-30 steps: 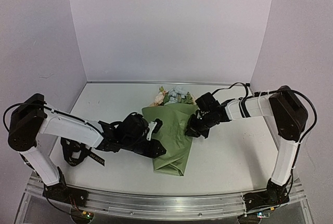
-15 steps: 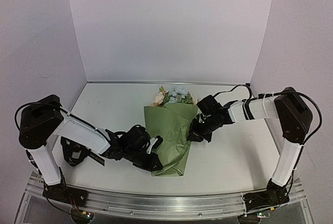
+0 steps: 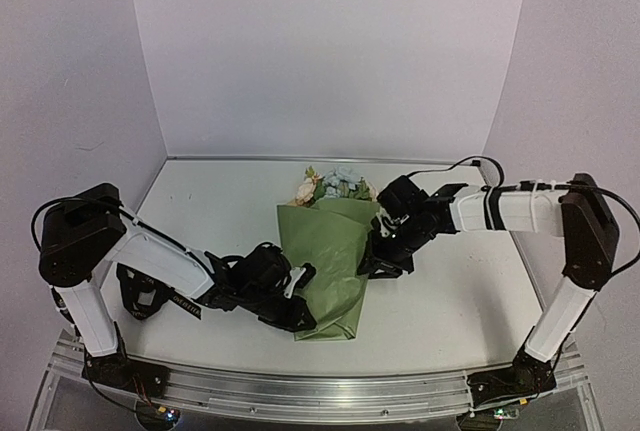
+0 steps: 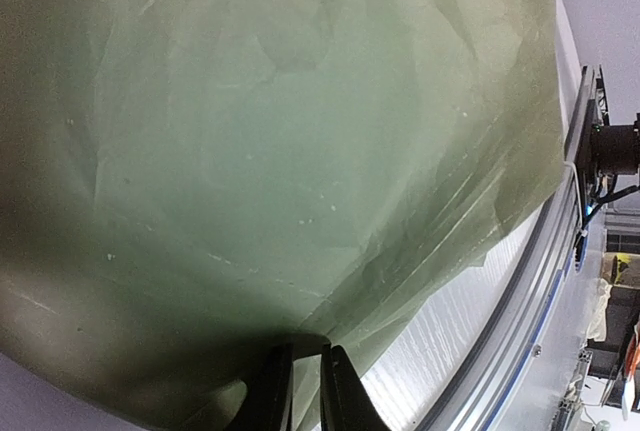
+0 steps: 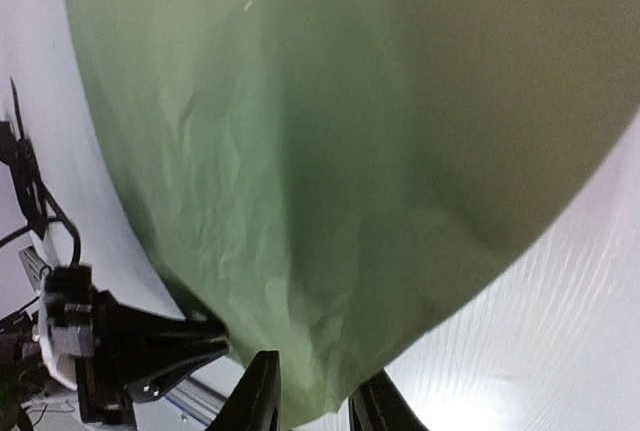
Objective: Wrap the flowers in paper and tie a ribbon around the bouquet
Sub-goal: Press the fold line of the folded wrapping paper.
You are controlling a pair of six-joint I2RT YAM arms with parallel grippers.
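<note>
Where it lies in the middle of the tabletop (image 3: 470, 301), the bouquet (image 3: 330, 271) has its wide end toward the back wall and its narrow end toward the arms' bases. The flowers (image 3: 333, 187) show only from above, cream and pale blue over the rim of the sage-green paper (image 3: 338, 236). Their stems are hidden inside the wrap.

Both wrist cameras see little but creased green paper. On the left wrist view, the left claw (image 4: 308, 376) is clenched on the paper's lower edge, its 2 fingers nearly together with the sheet pinched between them. The aluminium rail (image 4: 540, 281) at the tabletop's near edge runs just past it. From above, that claw sits at the cone's lower left side, and its fingers are lost against the black body.

On the right wrist view, the right claw (image 5: 318, 391) is released. Its 2 fingers stand apart with the paper's edge dipping loosely between them. From above, it sits at the cone's right edge, about halfway along.

Well to the left, the ribbon (image 3: 184, 303) lies in a black heap partly under the left arm, visible only from above. Its white lettering is too small to read.
</note>
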